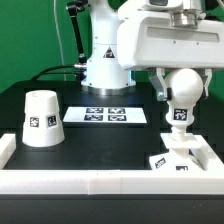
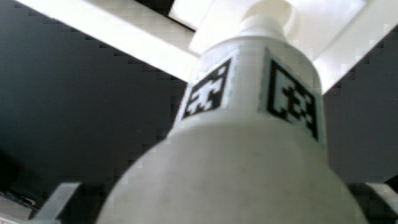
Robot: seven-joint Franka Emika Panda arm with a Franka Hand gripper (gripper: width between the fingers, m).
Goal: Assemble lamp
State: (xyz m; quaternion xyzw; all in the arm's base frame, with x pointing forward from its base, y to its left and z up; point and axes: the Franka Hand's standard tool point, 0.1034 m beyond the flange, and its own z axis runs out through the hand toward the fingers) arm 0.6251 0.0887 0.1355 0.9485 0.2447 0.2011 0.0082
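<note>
My gripper point(image 1: 183, 86) is shut on the ball-shaped bulb point(image 1: 184, 88) and holds it upright with its tagged neck point(image 1: 179, 117) pointing down. The neck's tip stands right over the low square base point(image 1: 178, 158), which sits in the front corner at the exterior view's right. I cannot tell whether the tip is in the base's socket. The cone shade point(image 1: 40, 118) stands alone at the exterior view's left. In the wrist view the bulb point(image 2: 231, 150) fills the frame between my gripper point(image 2: 217, 205) fingers, whose fingertips point(image 2: 54, 200) show at the edges.
The marker board point(image 1: 105, 115) lies flat mid-table behind the parts. A raised white wall point(image 1: 90, 180) runs along the front and round the corners; it also shows in the wrist view point(image 2: 125, 25). The arm's base point(image 1: 105, 60) stands at the back.
</note>
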